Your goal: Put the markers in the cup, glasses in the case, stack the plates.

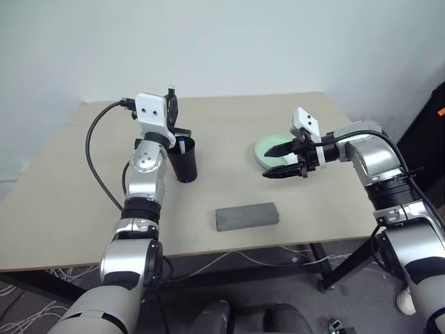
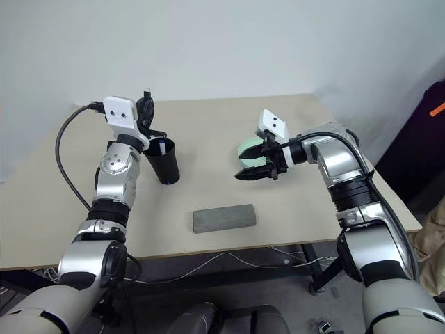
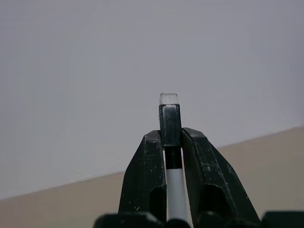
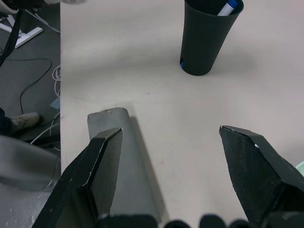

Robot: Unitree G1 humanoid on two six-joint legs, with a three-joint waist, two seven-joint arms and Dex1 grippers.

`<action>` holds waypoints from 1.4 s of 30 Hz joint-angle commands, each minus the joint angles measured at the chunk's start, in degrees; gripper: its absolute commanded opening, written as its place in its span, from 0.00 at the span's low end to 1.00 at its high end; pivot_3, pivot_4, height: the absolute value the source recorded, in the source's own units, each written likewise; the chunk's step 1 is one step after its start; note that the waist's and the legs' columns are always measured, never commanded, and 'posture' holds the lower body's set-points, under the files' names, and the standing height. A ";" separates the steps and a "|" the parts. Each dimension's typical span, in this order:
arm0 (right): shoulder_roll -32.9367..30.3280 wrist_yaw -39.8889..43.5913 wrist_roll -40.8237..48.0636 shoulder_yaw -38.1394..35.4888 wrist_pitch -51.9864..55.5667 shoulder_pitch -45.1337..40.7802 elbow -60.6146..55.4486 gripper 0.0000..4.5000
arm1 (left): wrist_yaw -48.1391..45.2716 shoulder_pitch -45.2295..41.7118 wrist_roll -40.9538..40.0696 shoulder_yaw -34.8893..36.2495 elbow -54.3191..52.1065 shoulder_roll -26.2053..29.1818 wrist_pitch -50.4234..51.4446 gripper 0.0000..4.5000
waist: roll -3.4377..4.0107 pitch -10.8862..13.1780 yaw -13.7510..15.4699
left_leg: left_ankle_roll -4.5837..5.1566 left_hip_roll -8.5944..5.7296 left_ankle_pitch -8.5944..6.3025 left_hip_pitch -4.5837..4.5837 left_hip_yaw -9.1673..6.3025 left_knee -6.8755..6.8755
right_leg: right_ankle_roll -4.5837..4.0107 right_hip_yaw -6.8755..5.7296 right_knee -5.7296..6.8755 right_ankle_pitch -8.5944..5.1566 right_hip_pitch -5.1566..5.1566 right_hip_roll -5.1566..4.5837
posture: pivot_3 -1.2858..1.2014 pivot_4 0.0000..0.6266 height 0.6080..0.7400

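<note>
Black-capped marker [image 3: 170,142] gripped, blue-capped marker [image 4: 229,7] in cup [image 1: 183,161]

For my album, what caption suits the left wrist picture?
Left pincer shut on a black-capped marker, held up against a pale wall.

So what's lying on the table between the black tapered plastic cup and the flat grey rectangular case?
Nothing; both eye views show bare tan tabletop between cup and case.
</note>
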 commanded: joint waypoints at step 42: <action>8.83 -3.52 3.46 1.72 4.08 0.30 -8.29 0.79 | -28.81 54.43 -29.15 27.83 -66.70 29.11 44.78 0.99 | 0.37 0.07 -0.05 | -0.02 0.09 -0.02 0.10 0.01 -0.44 | -0.32 0.38 0.29 -0.05 -0.30 0.02 | 0.52 0.00 1.00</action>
